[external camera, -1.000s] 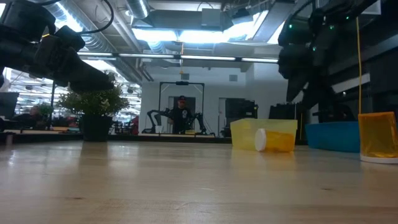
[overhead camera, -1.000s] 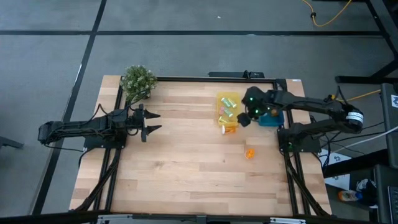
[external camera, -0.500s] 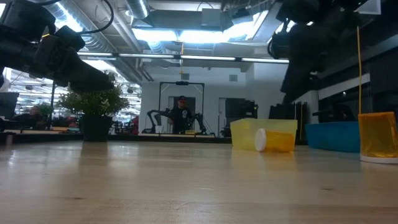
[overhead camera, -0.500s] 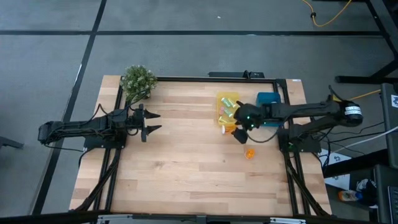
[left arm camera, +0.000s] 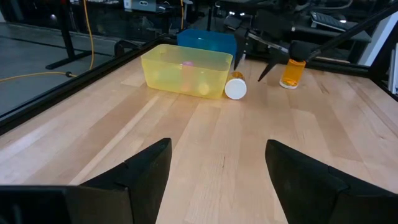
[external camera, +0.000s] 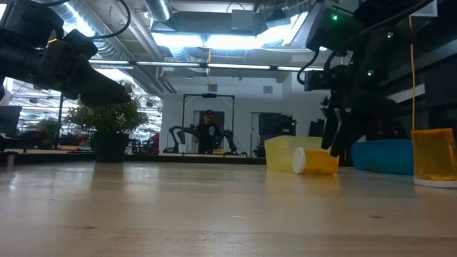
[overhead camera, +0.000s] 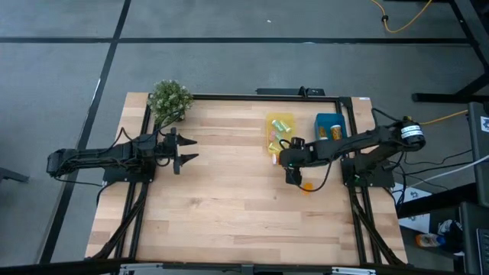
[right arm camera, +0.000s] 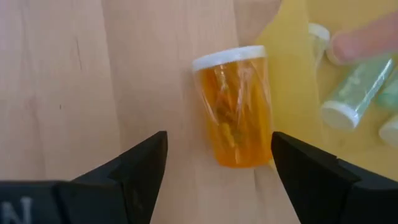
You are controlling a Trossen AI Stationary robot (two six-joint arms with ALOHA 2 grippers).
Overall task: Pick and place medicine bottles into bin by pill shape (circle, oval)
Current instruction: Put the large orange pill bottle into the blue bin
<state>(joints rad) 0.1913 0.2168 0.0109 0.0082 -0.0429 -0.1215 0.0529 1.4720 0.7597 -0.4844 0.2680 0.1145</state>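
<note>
An orange bottle with a white cap (right arm camera: 235, 115) lies on its side on the table, right beside the yellow bin (overhead camera: 280, 122); it also shows in the low view (external camera: 315, 161). My right gripper (right arm camera: 219, 149) is open just above it, one finger on either side, touching nothing. A second orange bottle (overhead camera: 306, 187) stands alone nearer the table's near edge. Pale bottles (right arm camera: 357, 87) lie in the yellow bin. My left gripper (overhead camera: 183, 150) is open and empty at the table's left.
A blue bin (overhead camera: 330, 126) stands to the right of the yellow bin at the far right. A small potted plant (overhead camera: 170, 99) stands at the far left corner. Bare wood lies across the table's middle and near side.
My right gripper has swung from near the yellow bin's right side toward the table's left and near edge and has come down. It now hangs low over the lying orange bottle. The bottles have kept still.
</note>
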